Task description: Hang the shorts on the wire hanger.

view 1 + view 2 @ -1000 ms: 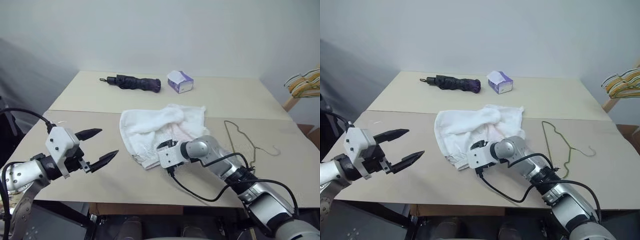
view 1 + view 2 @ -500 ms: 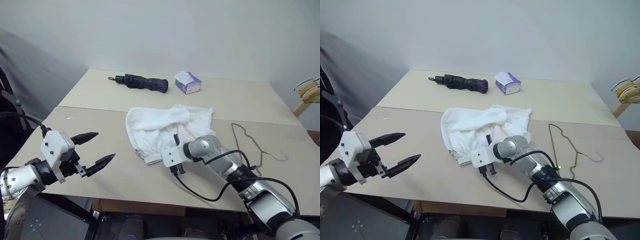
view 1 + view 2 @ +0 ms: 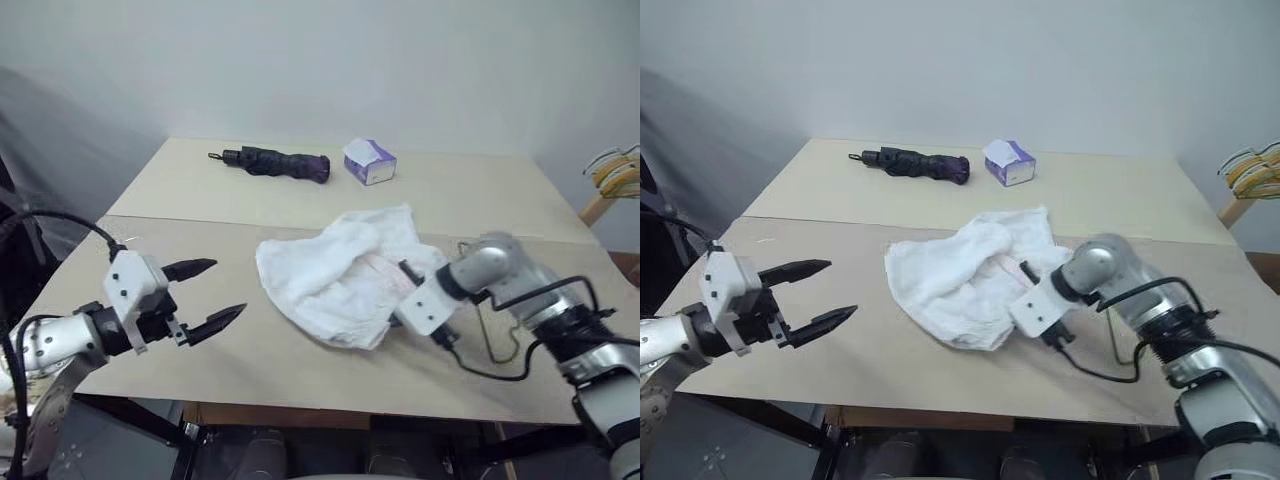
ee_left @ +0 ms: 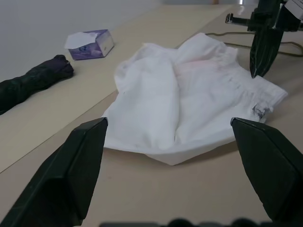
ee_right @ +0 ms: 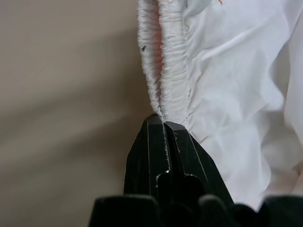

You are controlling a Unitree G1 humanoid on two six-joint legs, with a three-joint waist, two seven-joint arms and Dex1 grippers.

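Note:
The white shorts (image 3: 340, 275) lie crumpled in the middle of the table, with a faint pink tint showing in the folds. My right gripper (image 3: 408, 272) points steeply down at their right edge and is shut on the gathered elastic waistband (image 5: 165, 71), which bunches up between the black fingertips. The thin wire hanger (image 4: 222, 33) lies flat on the table just right of the shorts, mostly hidden behind my right arm. Left of the shorts and apart from them, my left gripper (image 3: 222, 290) hovers open over the table with nothing in it, pointing toward the cloth.
A folded dark umbrella (image 3: 270, 163) and a small white-purple tissue box (image 3: 370, 162) sit at the table's far side. Bunched coloured hangers (image 3: 612, 170) stick in at the right edge of the view. The tan table (image 3: 180, 205) has a seam across its middle.
My right gripper has closed on the waistband and pulled it right and upward, dragging the shorts that way. The camera view has shifted. The left gripper has kept its place, still open.

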